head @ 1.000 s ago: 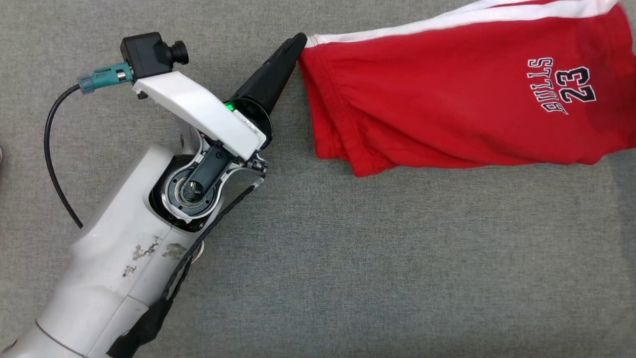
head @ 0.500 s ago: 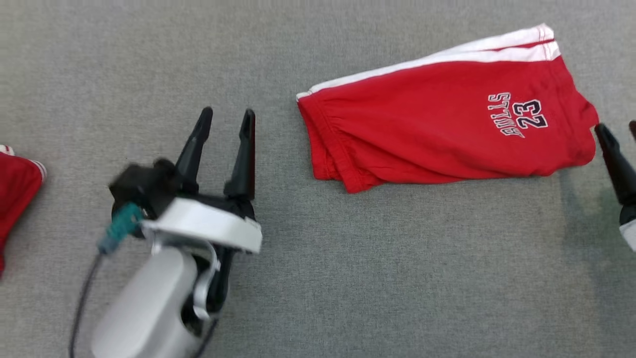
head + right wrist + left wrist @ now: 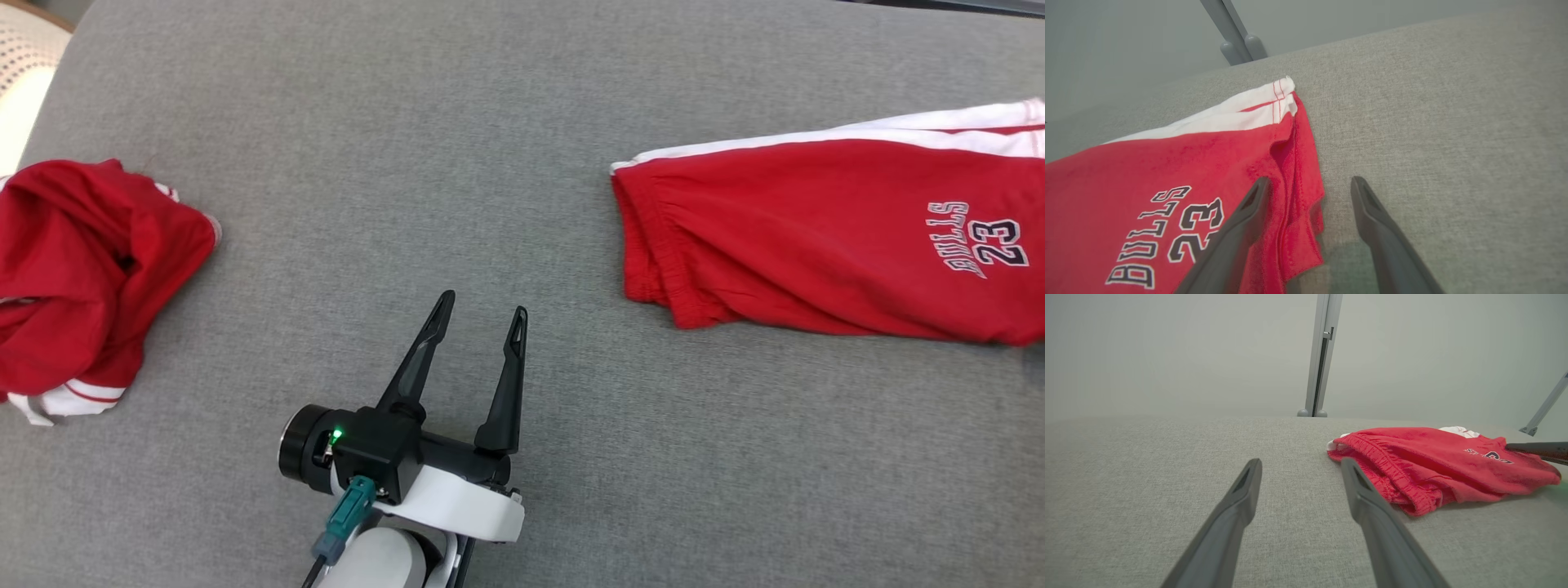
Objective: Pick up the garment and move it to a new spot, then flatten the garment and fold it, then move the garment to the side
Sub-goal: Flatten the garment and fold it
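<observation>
Folded Bulls shorts (image 3: 816,237) lie free; both pairs of fingers are spread and empty.
Head view: the shorts lie by the picture's right edge, long axis left-right, waistband facing the left gripper (image 3: 482,304). Left wrist view: the shorts sit ahead-right, well apart. Right wrist view: the right gripper (image 3: 1310,179) straddles the hem edge and is the nearer arm.

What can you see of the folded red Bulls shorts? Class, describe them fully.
The red shorts look like soft cotton jersey, with a white side stripe, a gathered waistband and navy "BULLS 23" lettering. They lie folded flat on the grey fabric surface, waistband towards the left hand. The open right hand hovers at their hem; contact is unclear.
</observation>
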### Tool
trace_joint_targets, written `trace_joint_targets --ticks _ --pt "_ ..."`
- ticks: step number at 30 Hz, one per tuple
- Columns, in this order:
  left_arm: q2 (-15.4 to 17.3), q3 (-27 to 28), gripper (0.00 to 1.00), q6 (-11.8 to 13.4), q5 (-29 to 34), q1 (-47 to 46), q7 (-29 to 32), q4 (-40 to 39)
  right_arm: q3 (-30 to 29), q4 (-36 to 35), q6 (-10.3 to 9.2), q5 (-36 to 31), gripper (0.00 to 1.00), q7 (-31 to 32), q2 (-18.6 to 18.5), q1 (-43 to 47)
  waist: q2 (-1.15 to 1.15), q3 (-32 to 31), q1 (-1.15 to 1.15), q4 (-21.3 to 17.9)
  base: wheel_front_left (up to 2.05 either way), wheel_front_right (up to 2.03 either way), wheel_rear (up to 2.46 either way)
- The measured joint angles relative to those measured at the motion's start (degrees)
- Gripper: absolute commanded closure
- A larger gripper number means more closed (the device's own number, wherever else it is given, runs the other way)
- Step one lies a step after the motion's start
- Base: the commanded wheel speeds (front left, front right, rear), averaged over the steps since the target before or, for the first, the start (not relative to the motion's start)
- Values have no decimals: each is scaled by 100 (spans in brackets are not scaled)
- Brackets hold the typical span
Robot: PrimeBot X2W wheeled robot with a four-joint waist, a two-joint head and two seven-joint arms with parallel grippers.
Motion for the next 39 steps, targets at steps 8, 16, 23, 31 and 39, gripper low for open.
trace_joint_targets --ticks 8,16,23,31,39 --pt "-42 144 0 -88 115 4 0 62 109 208 1 97 64 466 20 -201 0 91 0 169 0 0 0" --pt "-46 276 0 -104 123 4 0 49 232 274 9 70 100 321 -54 -96 0 2 0 -73 0 0 0" --pt "-49 369 0 -188 207 4 0 81 364 348 8 -467 100 31 -813 -72 0 -58 0 -377 0 0 0" --pt "-51 437 0 -289 259 32 0 218 498 -318 8 -1254 100 12 -945 -683 0 -189 0 -680 0 0 0" --pt "-53 361 0 -338 193 78 0 292 503 -1349 8 -2014 100 603 -336 -938 0 -453 0 -700 0 0 0"
